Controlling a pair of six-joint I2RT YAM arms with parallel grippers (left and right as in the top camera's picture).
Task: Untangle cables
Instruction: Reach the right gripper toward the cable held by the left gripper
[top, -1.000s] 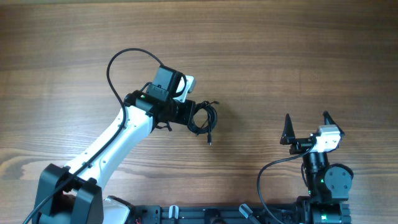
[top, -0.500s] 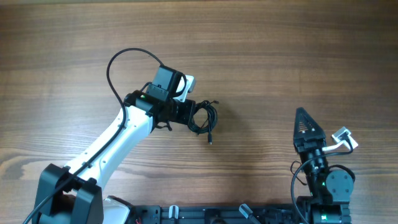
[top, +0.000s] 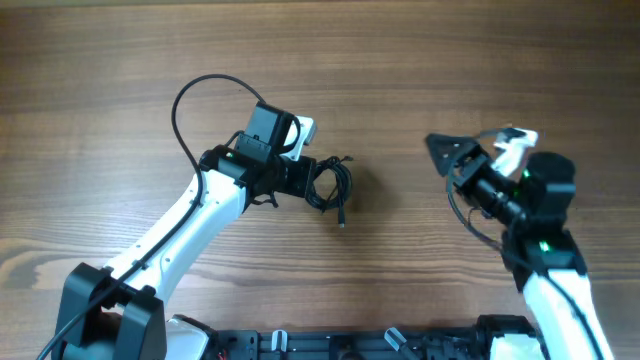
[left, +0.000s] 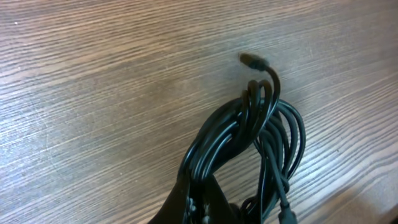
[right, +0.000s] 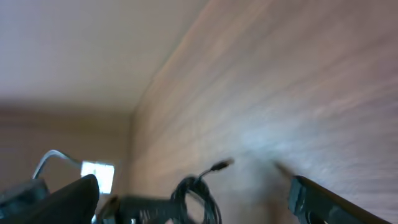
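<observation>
The table (top: 480, 60) is brown wood with fine dark grain lines, smooth, with a faint sheen. Held above it, the cables (top: 328, 187) are sheathed in smooth black plastic or rubber that catches soft glossy highlights along the curves. The two plug ends (left: 252, 60) seen in close-up look dark, and their material cannot be told. Just beside the cables, the left arm (top: 180, 235) has matt black wrist parts. Further from the cables, it has a glossy white plastic shell.

No text, label, brand, number or sign can be read in any view; every surface shown is too plain or too blurred.
</observation>
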